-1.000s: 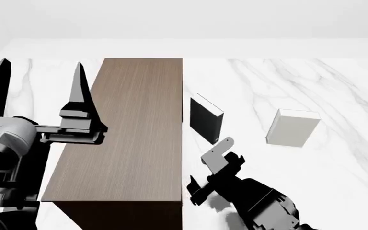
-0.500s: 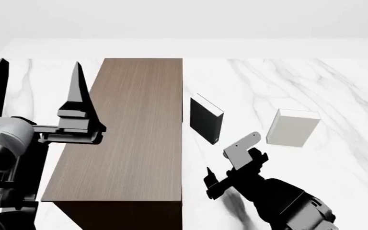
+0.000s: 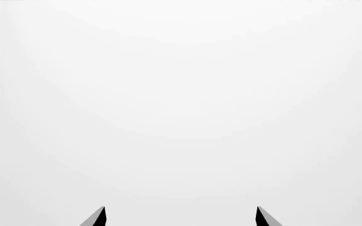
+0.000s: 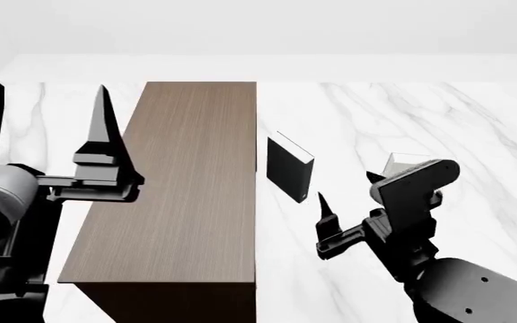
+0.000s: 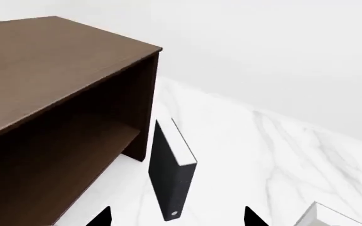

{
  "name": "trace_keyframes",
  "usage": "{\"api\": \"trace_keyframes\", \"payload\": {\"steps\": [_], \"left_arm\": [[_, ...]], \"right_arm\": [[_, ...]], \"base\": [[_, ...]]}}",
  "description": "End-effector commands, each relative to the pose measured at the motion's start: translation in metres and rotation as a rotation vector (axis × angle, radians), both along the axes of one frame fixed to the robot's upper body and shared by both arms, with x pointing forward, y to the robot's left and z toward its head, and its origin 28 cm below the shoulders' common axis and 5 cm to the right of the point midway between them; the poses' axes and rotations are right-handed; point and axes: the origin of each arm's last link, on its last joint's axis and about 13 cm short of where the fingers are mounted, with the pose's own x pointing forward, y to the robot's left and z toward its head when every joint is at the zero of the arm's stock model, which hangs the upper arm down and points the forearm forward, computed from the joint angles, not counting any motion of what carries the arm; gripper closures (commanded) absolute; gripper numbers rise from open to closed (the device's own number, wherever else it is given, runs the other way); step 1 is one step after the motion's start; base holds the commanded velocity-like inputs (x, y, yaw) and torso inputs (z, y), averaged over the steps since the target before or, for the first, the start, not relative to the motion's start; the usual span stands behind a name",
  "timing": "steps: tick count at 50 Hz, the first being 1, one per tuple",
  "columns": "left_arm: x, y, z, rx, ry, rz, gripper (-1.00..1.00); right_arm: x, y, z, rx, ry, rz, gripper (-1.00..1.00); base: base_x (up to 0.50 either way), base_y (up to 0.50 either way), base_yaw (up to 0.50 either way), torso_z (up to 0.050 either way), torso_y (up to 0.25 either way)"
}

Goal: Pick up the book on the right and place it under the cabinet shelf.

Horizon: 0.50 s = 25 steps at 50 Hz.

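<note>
The pale grey-white book [image 4: 402, 160] stands on the marble at the right, mostly hidden behind my right gripper; one corner of it shows in the right wrist view [image 5: 332, 217]. The dark brown cabinet shelf [image 4: 186, 182] stands left of centre, and its open side shows in the right wrist view [image 5: 43, 61]. My right gripper [image 4: 347, 190] is open and empty, raised just in front of and left of the book. In the right wrist view [image 5: 176, 219] its tips frame the black book. My left gripper [image 4: 48, 87] is open and empty, left of the cabinet, and faces blank wall [image 3: 179, 216].
A black book with white page edges [image 4: 287, 168] stands upright just right of the cabinet, also in the right wrist view [image 5: 171, 179]. The white marble table [image 4: 474, 121] extends behind and to the right.
My right gripper has moved right and risen, from beside the cabinet's front to just in front of the pale book, now covering most of it. My left gripper drifted slightly left.
</note>
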Motion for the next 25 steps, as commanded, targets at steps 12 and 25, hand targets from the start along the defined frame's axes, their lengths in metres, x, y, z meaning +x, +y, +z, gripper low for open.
{"api": "trace_keyframes", "payload": {"steps": [12,25], "left_arm": [[0.001,0.001,0.000,-0.007,-0.002,0.012,-1.00],[0.001,0.000,-0.001,-0.005,-0.002,0.007,-1.00]], "right_arm": [[-0.056,0.009,0.063,0.145,-0.331,0.000,-1.00],[-0.074,0.016,0.063,0.217,-0.429,-0.015,-1.00]], "base": [[0.00,0.00,0.00,0.000,0.000],[0.00,0.00,0.00,0.000,0.000]]}}
